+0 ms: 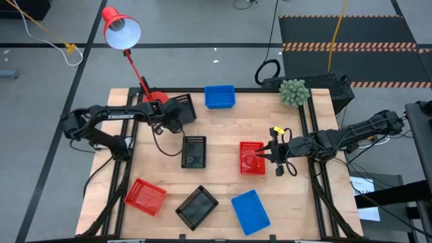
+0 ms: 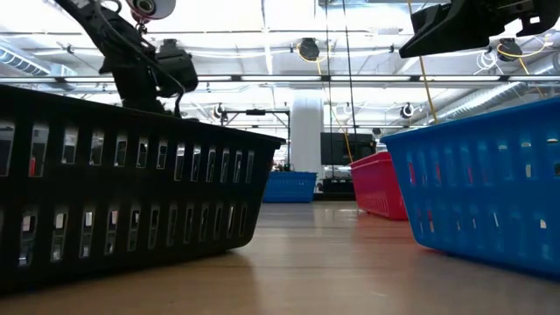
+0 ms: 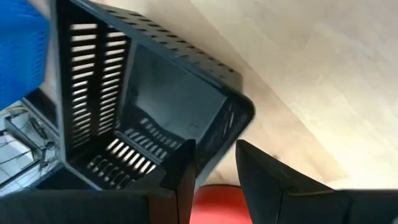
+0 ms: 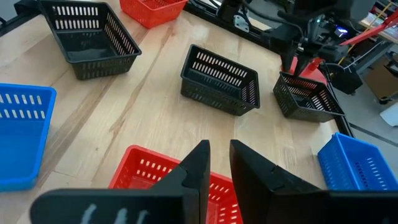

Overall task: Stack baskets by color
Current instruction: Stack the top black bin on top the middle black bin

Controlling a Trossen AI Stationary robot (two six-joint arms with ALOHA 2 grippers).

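**Left tool** (image 3: 216,149): at the far left of the desk, part open at one wall of a shallow black rectangular basket of perforated plastic (image 1: 185,106). The basket rests on the desk, just beside the round red base of a desk lamp (image 1: 156,98).

**Right tool** (image 4: 219,146): at the right side of the desk, fingers drawn close over the near wall of a red perforated plastic basket (image 1: 252,158). It is not pinching that wall. This basket rests on the light wooden desk (image 1: 223,128).

**Hazards, as judged**
- A one-wall grip would let the black basket swing. It could slip out, or land crooked and fail to nest.
- The lamp base is close to the black basket. A sideways move could catch it and upset the lamp.
- The red basket's thin mesh wall may flex in a pinch. On lifting, it would tip the same way.

**Surroundings**
- A second black basket (image 1: 194,151) sits mid-desk between the two tools and is the likely partner for the one by the lamp. The way to it looks open.
- A third black basket (image 1: 196,207) lies turned at an angle by the near edge.
- A second red basket (image 1: 145,196) is at the near left corner. A straight path from the red one under the right tool crosses over the black baskets.
- One blue basket (image 1: 219,96) stands at the far edge.
- Another blue basket (image 1: 250,211) stands at the near edge, well apart from the first.
- A small green plant (image 1: 293,92) occupies the far right corner.
- Seven baskets can be counted. Whether any holds another nested inside cannot be told.
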